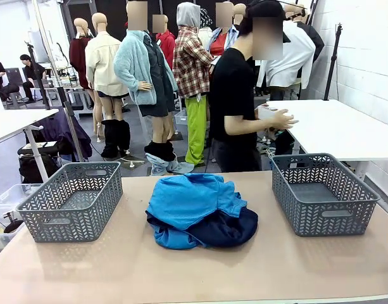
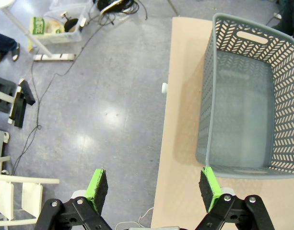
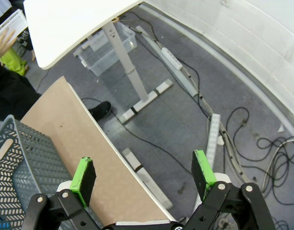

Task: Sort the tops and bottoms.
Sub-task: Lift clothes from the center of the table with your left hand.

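Both grippers wide open, nothing held. Left gripper (image 2: 153,185) hangs over the table's (image 1: 118,266) left edge, half above floor, with the left basket (image 2: 209,96) just inboard. Right gripper (image 3: 143,175) sits out past the table's right edge above cables, the right basket (image 3: 22,163) at its corner.

Tops (image 1: 187,199) and bottoms (image 1: 228,229) are in one heap mid-table, touching. Sky-blue is draped over navy, and more blue is tucked under at the near side.

Watch it: pinch too deep and you'll prob lift two layers, so a navy piece rides along into the wrong basket. Too shallow and the soft knit slips out en route. A trailing sleeve could hang over a rim or catch the mesh (both baskets look empty, so no cushion).

Both arms go for the table's middle, so stagger them or they'll clash. The person (image 1: 235,107) beyond the table's far edge is turned away, so don't count on a hand-off.
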### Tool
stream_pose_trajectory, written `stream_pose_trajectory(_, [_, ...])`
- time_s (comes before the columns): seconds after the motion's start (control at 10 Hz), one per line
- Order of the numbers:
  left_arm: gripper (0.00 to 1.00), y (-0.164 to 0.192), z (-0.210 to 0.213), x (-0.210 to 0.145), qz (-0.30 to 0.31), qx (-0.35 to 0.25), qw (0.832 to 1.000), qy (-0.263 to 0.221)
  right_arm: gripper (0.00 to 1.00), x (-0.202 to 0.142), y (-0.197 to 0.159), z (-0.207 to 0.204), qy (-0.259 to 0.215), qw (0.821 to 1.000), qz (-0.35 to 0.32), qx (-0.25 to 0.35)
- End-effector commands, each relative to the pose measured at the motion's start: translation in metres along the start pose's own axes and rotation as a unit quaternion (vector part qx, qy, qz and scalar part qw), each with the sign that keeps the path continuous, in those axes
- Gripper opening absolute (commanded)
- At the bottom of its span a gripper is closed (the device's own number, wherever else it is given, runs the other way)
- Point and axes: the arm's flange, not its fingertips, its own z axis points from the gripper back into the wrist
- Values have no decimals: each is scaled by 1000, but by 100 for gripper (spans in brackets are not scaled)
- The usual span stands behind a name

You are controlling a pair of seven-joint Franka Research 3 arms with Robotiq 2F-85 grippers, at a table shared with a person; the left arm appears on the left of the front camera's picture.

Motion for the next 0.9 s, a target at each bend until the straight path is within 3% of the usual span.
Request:
stream_pose_trajectory(0.0, [100,0,0,1,-3,3,1000,-3,100,0,0,1,2,1000,7,-3])
stream_pose_trajectory(0.8, [100,0,0,1,-3,3,1000,-3,100,0,0,1,2,1000,7,-3])
